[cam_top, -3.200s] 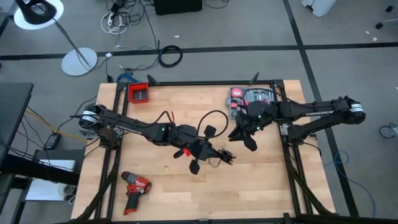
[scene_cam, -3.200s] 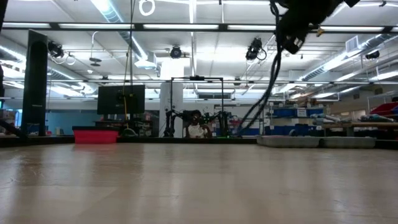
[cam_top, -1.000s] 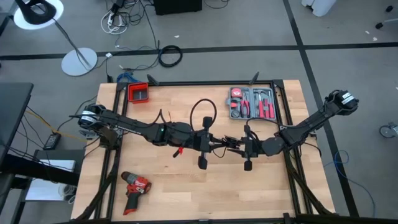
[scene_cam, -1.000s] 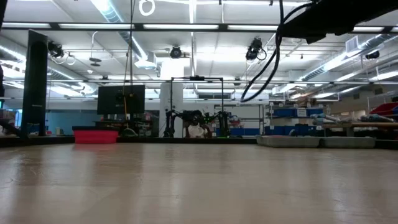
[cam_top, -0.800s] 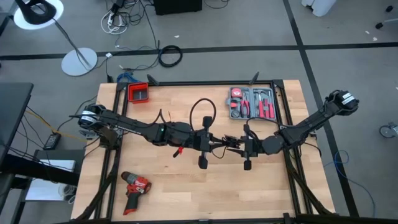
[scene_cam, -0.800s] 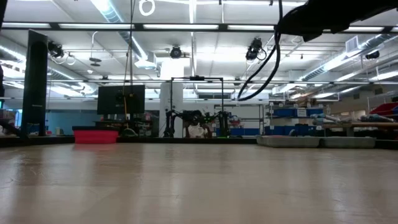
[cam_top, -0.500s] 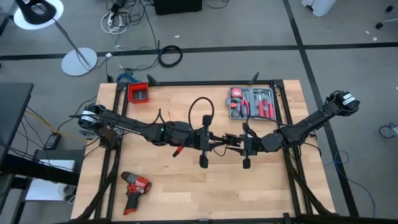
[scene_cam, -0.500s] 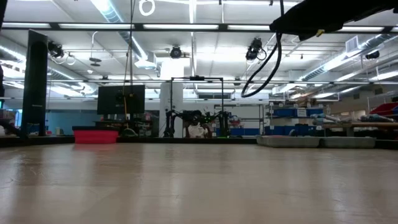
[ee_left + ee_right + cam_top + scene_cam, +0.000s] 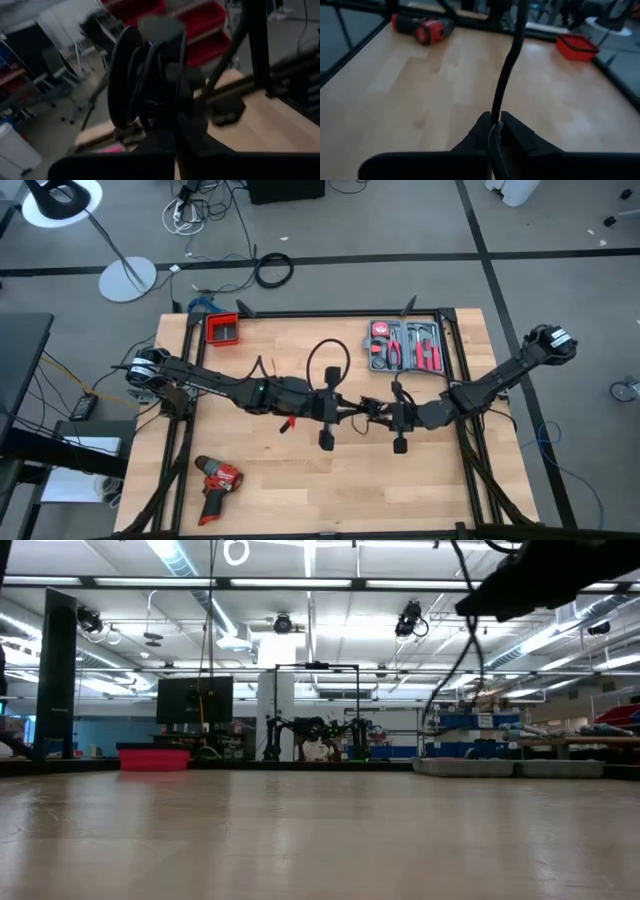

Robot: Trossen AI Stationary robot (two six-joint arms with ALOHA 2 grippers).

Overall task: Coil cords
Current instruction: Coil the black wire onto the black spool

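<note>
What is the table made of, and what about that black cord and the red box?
The table looks like pale wood, with plank seams and a soft sheen. The cord seems rubbery or plastic-coated: matte black, and it bends into a loop. The red box is probably plastic, judging by its even bright colour, though that is hard to confirm.

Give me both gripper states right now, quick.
Left gripper: shut on the cord, coiled loops held above the table.
Right gripper: shut on the same cord, pinching a straight run of it.
</note>
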